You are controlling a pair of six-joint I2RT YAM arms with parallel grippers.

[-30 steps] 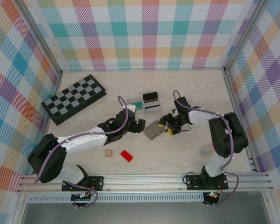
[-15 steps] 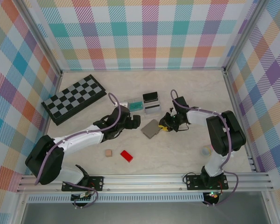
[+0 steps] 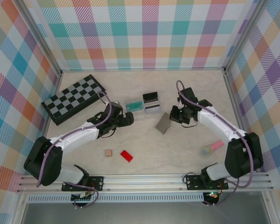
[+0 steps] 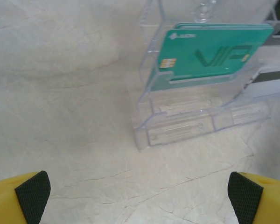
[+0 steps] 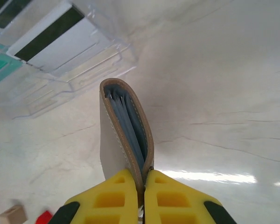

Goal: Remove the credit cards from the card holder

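Card holder sits clamped between the yellow fingers of the right gripper, which are pressed together on one narrow end. It is folded, with its blue-grey inner panels showing along the open edge. In the overhead view the card holder lies just right of the frame's centre. It is tilted on edge, and the right gripper grips its right-hand end. Whether its far end touches the table cannot be told.

The right arm rises from its base at the lower right. It bends at an elbow near the right edge of the frame and stretches back toward the centre, its wrist turned leftward.

The left arm runs from the lower left diagonally up toward the centre, bent sharply at an elbow near the left edge. The left gripper hovers with its fingers spread wide, holding nothing. In the left wrist view its black pads stand at the two bottom corners of the frame.

Ahead of it, in the upper right of that view, a clear stand holds the teal card upright. From above, the silver-grey card and the black card stand beside the teal one, just above centre.

A chessboard lies at the upper left. A red block and a wooden cube lie below centre.
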